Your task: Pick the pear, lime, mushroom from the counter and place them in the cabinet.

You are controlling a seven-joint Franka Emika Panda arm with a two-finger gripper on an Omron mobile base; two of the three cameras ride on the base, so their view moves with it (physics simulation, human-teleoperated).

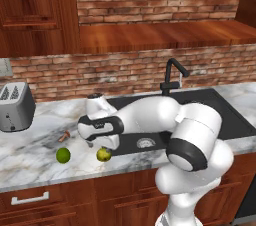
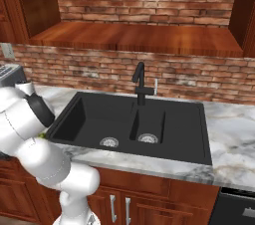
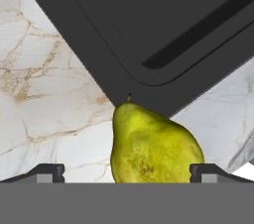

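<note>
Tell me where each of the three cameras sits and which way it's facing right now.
Left base view: behind the arm's left, looking forward and down at the counter, lime, pear, mushroom and toaster; the arm crosses from lower right.
Right base view: behind the arm's right, facing the sink and cabinet; arm at lower left.
Hand view: on the hand, looking down at the pear between its open fingertips.
Both base views share sink, faucet and cabinet.

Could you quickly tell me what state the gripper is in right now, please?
Gripper: open, jaws wide, holding nothing; the pear lies on the counter between them, not gripped.
</note>
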